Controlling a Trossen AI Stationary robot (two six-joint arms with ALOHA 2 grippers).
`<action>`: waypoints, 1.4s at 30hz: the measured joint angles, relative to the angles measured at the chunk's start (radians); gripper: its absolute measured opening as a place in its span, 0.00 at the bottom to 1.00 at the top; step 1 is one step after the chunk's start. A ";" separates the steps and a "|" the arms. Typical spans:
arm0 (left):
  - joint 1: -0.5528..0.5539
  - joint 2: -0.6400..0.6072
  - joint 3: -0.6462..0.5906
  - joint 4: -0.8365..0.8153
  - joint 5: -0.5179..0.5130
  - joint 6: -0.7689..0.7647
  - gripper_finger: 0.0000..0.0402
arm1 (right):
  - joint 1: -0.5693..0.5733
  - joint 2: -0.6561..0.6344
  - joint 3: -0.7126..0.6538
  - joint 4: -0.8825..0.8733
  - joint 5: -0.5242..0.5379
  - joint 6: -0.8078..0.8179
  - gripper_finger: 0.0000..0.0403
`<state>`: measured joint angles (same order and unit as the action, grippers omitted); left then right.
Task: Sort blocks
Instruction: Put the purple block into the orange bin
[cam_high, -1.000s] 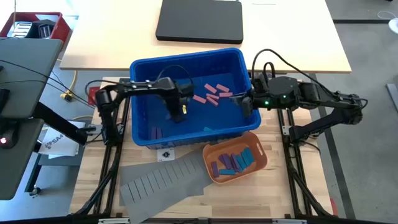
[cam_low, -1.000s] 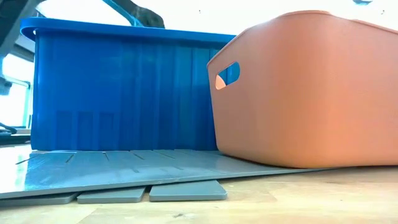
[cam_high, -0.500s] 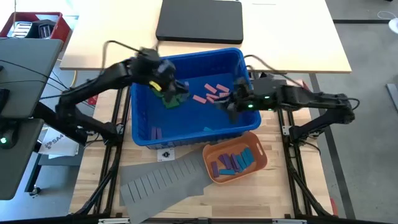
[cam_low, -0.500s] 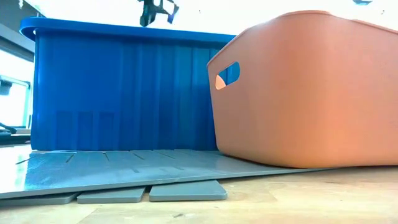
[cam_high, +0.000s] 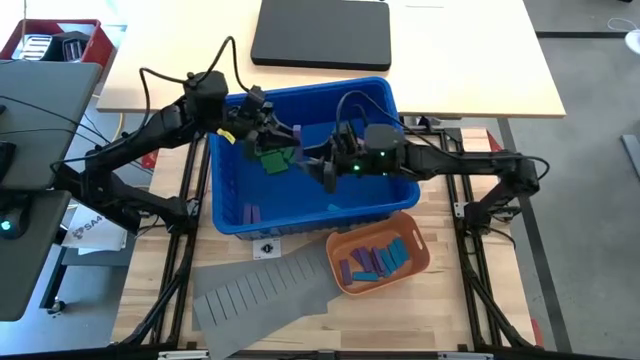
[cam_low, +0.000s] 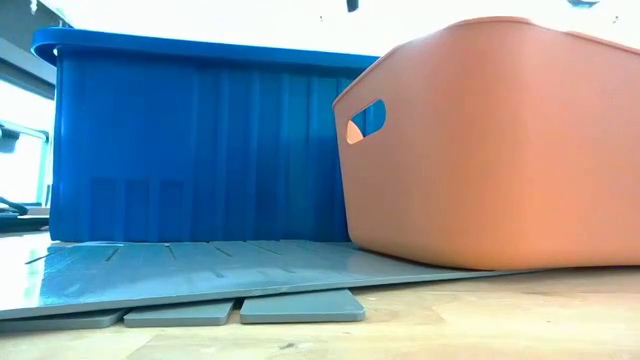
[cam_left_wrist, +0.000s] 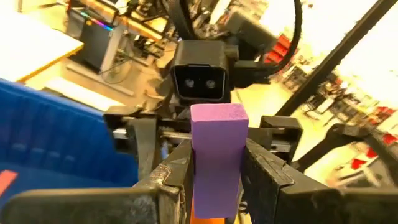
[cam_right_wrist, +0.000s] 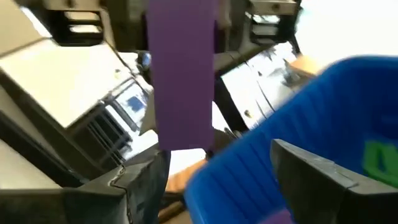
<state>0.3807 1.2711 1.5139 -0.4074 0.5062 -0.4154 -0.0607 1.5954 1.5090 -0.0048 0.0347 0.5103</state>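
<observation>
My left gripper (cam_high: 287, 140) is raised over the blue bin (cam_high: 232, 190) and is shut on a purple block (cam_high: 297, 138). My right gripper (cam_high: 328, 172) faces it from the table's right, level and open. Its fingers (cam_right_wrist: 140, 183) stand apart on either side of the block's free end (cam_right_wrist: 183, 124), and I see no touch. On the bin's floor lie several green blocks (cam_high: 272, 160) and two purple ones (cam_high: 250, 212). The orange tray (cam_high: 420, 262) holds several purple and blue blocks (cam_high: 375, 260). My left gripper pinches the purple block (cam_left_wrist: 214, 180) between its two fingers, one on each of two opposite sides. The fingers come level from the table's left. The block's free end (cam_left_wrist: 219, 115) shows beyond the fingertips, toward my right gripper. The block is lifted clear above the bin.
The grey slotted divider sheet (cam_high: 265, 290) lies at the near edge, partly under the bin and the tray (cam_low: 500, 140). A black flat case (cam_high: 320, 32) lies on the far table. A red box (cam_high: 55, 40) stands at the far left.
My left gripper has risen out of the bin with the purple block and has tipped from pointing down to about level, facing right. My right gripper has moved toward the table's left over the bin, up to the block.
</observation>
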 joint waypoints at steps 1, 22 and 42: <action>-0.006 -0.001 0.000 0.004 0.003 -0.002 0.22 | -0.001 0.003 0.000 0.028 -0.004 -0.003 0.67; -0.059 0.041 -0.002 0.014 -0.018 -0.029 0.44 | -0.009 0.002 0.001 0.039 -0.092 -0.046 0.25; 0.055 0.021 -0.002 -0.075 -0.018 0.031 0.54 | 0.348 -0.050 -0.130 -0.665 -0.328 0.440 0.25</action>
<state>0.4358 1.2919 1.5124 -0.4826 0.4887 -0.3843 0.2871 1.5455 1.3791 -0.6695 -0.2931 0.9501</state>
